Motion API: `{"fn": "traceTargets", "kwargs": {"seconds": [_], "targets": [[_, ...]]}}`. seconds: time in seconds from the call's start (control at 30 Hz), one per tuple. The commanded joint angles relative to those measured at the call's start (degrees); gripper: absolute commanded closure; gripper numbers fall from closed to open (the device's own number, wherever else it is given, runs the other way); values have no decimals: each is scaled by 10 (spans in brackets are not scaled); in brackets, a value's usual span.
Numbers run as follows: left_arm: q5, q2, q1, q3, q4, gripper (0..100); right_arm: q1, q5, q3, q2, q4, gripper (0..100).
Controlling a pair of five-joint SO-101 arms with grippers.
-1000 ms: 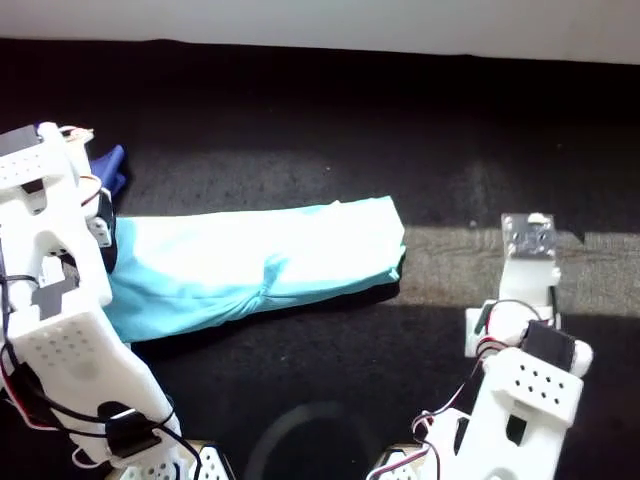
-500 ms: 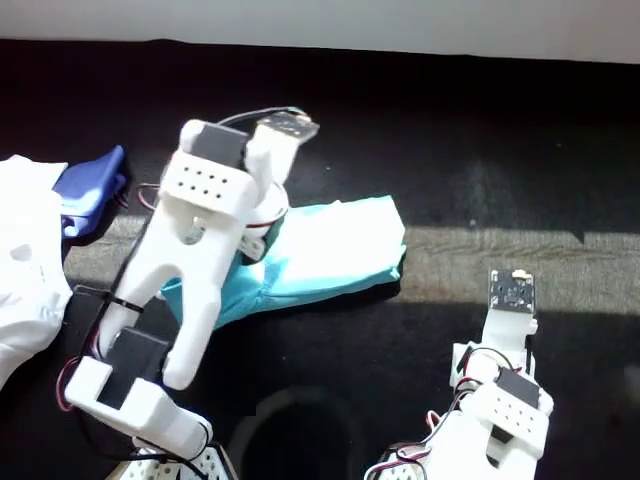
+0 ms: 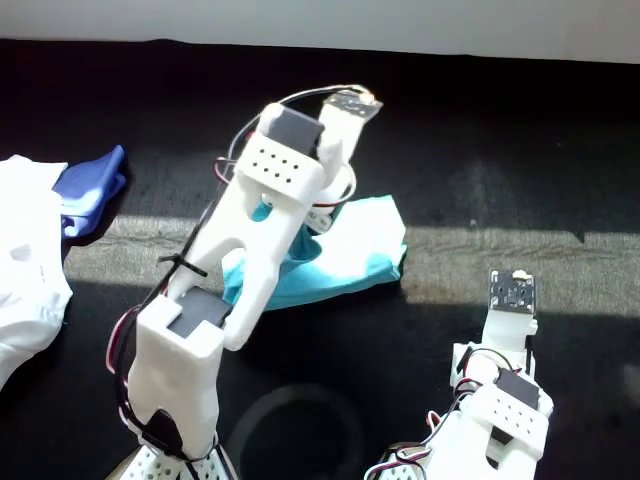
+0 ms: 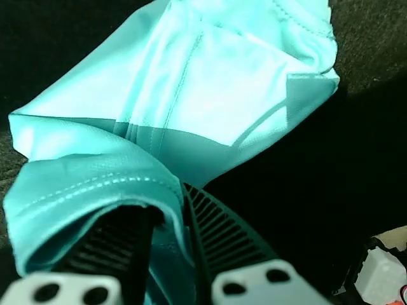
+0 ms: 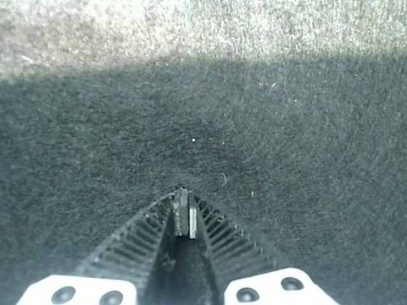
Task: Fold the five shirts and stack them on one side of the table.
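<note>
Left pincer [image 4: 170, 197]: clamped on shirt [image 4: 210, 76] edge — cloth bunched.
Right pincer [image 5: 183, 213]: closed on nothing, low over table [image 5: 286, 127], well apart from shirt.

Left arm [image 3: 250, 230] hides much of the teal shirt [image 3: 365, 245] from above | white shirt [image 3: 25, 250] cut off by the picture's side edge; I can't tell whether it overlaps the blue shirt [image 3: 92, 180] | at the wrist, a teal fold buries the fingertips of my left claw [image 4: 168, 202] | right arm [image 3: 495, 410] base runs off the lower edge
</note>
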Motion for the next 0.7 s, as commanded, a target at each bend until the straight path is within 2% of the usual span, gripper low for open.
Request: {"fn": "traceTargets", "kwargs": {"seconds": [0.0, 0.23, 0.5, 0.67], "targets": [[4, 29, 35, -85, -4, 990, 8, 3, 15, 0, -12, 992], [4, 135, 71, -189, -7, 990, 7, 3, 15, 0, -11, 992], [4, 256, 73, -365, -7, 987, 7, 3, 15, 0, -10, 992], [4, 313, 74, -433, -7, 986, 7, 3, 15, 0, -10, 992]]}}
